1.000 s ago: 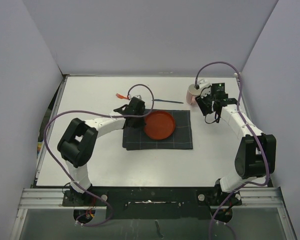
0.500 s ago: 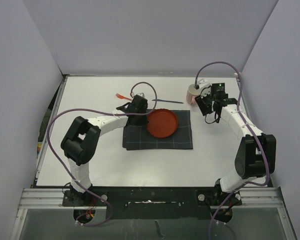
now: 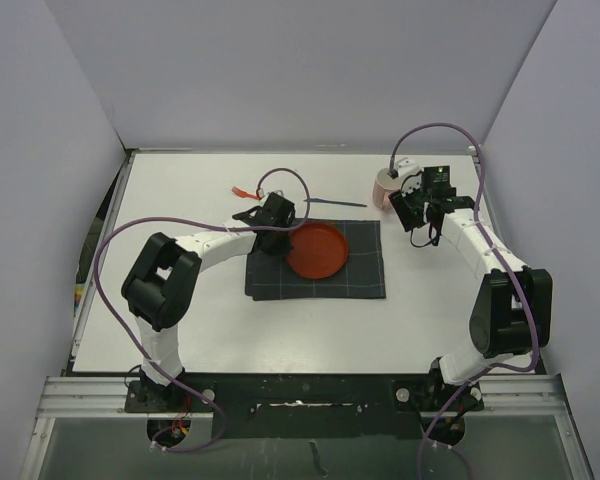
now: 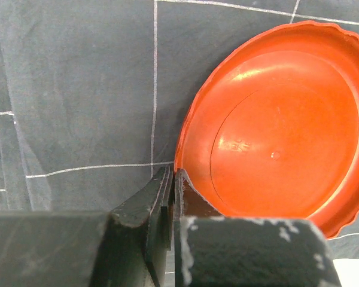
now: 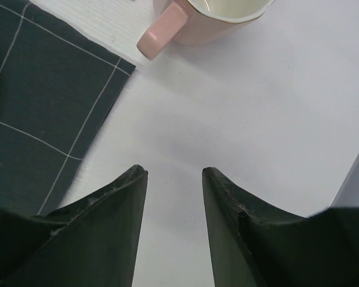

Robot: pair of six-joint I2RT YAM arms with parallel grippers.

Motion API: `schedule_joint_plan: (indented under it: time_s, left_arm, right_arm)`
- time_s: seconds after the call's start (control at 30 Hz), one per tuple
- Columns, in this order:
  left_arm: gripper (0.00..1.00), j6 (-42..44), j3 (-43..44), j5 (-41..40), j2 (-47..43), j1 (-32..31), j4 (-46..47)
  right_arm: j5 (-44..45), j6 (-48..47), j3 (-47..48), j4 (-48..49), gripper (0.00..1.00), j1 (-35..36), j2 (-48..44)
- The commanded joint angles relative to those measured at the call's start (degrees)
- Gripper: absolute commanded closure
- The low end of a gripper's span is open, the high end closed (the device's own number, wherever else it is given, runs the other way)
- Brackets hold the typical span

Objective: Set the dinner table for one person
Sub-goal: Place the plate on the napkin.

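Left fingers (image 4: 146, 209), pinched on plate (image 4: 275, 131) rim, nudge it back left on mat (image 4: 78, 89); placement ongoing. Right fingers (image 5: 113, 203) half-open, empty, by mug (image 5: 197, 24).

Soft, even overhead light, faint glare on the red plate (image 4: 275, 137), close fingers (image 5: 107, 227) slightly blurred.

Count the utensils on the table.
2: an orange utensil beyond the left arm, partly hidden; a thin blue utensil just beyond the mat. Arms may hide more.
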Motion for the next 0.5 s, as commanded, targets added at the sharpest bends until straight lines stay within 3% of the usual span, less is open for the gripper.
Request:
schedule_joint_plan:
  time_s: [0.0, 0.47]
  left_arm:
    - [1.0, -1.2, 2.6, -1.8, 0.4, 0.2, -0.7]
    - [1.0, -2.8, 4.4, -2.2, 2.3, 0.2, -3.0]
  right_arm:
    - [-0.9, 0.7, -0.2, 1.9, 0.57, -0.4, -2.3]
    - [-1.1, 0.5, -0.6, 2.2, 0.56, -0.4, -2.1]
